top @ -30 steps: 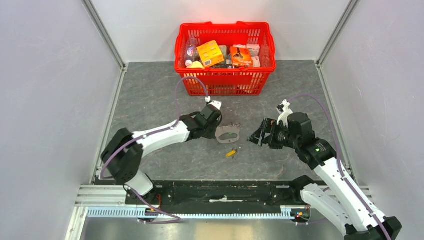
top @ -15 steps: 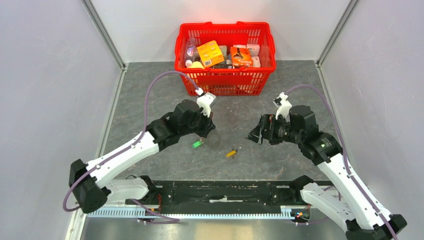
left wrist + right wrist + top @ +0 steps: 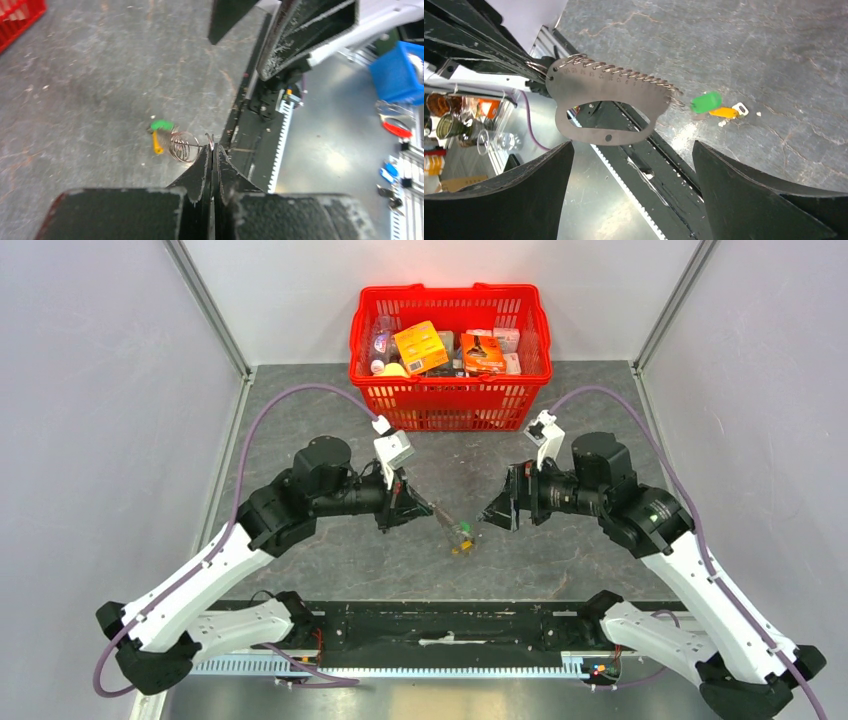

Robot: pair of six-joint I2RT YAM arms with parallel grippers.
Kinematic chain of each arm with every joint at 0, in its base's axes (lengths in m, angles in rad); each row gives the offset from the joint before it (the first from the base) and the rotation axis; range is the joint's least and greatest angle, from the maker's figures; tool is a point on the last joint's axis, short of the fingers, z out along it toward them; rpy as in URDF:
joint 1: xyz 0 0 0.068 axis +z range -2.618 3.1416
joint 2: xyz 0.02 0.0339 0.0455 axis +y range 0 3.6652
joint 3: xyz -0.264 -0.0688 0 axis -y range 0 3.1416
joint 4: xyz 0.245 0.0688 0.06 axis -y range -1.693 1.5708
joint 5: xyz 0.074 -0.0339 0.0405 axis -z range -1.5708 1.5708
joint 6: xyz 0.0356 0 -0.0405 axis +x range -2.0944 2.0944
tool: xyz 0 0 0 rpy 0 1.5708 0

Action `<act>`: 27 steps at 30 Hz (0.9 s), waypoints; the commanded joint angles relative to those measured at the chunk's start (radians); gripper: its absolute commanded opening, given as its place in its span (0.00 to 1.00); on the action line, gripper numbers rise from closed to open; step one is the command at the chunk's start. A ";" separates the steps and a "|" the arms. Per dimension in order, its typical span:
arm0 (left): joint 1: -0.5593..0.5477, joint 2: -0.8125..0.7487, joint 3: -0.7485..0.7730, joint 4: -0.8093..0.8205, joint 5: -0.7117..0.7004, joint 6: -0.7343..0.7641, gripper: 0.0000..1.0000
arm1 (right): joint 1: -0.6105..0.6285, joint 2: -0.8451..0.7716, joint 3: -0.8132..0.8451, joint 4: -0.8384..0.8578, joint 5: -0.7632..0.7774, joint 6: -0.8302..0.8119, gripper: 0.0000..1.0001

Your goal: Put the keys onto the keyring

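Observation:
My left gripper [image 3: 430, 510] [image 3: 212, 150] is shut on one end of the keyring [image 3: 450, 523] [image 3: 599, 102] and holds it above the table. The keyring is a grey oval metal loop with a wire coil [image 3: 184, 146] along one side. The green key [image 3: 705, 101] [image 3: 161, 125] [image 3: 465, 530] hangs at the far end of the coil. Just beyond it the yellow key [image 3: 724, 112] [image 3: 462, 547] [image 3: 157, 143] lies on the table. My right gripper [image 3: 497, 512] [image 3: 631, 150] faces the keyring from the right, open, with nothing between its fingers.
The red basket [image 3: 450, 405], full of boxes and bottles, stands at the back of the grey table. The black mounting rail [image 3: 450, 625] runs along the near edge. White walls close in the left, right and back sides.
The left arm has lifted the keyring off the table and swung it toward the right gripper, the green key coming with it. The right gripper shifted slightly left. The yellow key stayed put.

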 commanded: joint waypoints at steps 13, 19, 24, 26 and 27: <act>-0.005 -0.098 -0.057 0.216 0.494 -0.094 0.02 | 0.088 -0.008 0.205 -0.003 -0.310 -0.106 0.94; -0.005 -0.121 -0.115 0.334 0.546 -0.169 0.02 | 0.155 0.005 0.214 0.068 -0.330 -0.087 0.90; -0.005 -0.119 -0.142 0.429 0.584 -0.225 0.02 | 0.249 0.043 0.221 0.111 -0.301 -0.085 0.85; -0.005 -0.114 -0.149 0.463 0.599 -0.244 0.02 | 0.297 0.063 0.225 0.113 -0.272 -0.102 0.83; -0.005 -0.113 -0.152 0.481 0.608 -0.256 0.02 | 0.321 0.068 0.228 0.113 -0.252 -0.110 0.83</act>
